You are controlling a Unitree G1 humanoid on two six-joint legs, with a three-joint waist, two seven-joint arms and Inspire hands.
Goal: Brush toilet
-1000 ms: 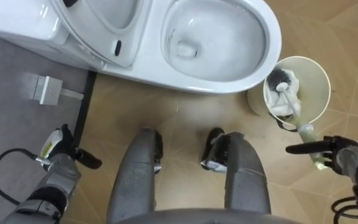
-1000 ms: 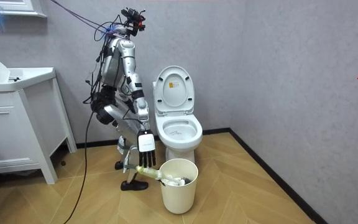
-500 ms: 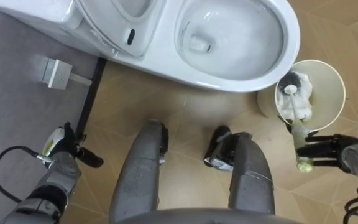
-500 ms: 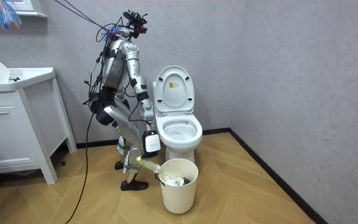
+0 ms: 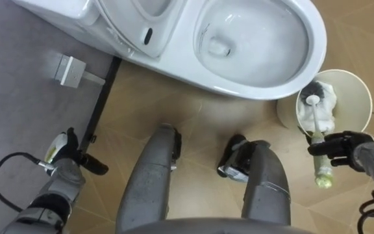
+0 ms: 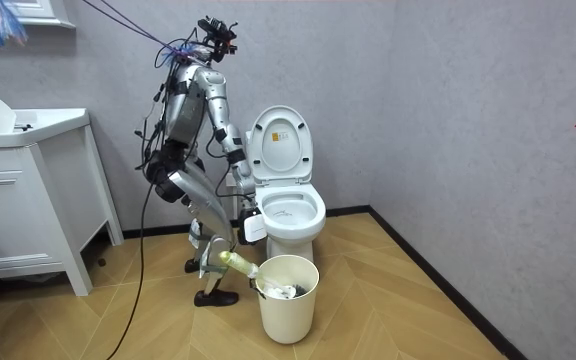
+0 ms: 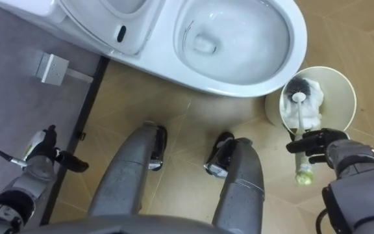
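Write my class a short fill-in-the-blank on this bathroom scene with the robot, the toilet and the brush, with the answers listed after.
1. The hand nearest the toilet brush is the robot's ____ one.
2. The brush's head sits inside the cream bin, not in the toilet ____.
3. The white vanity cabinet stands on the room view's ____ side.

Missing words: right; bowl; left.
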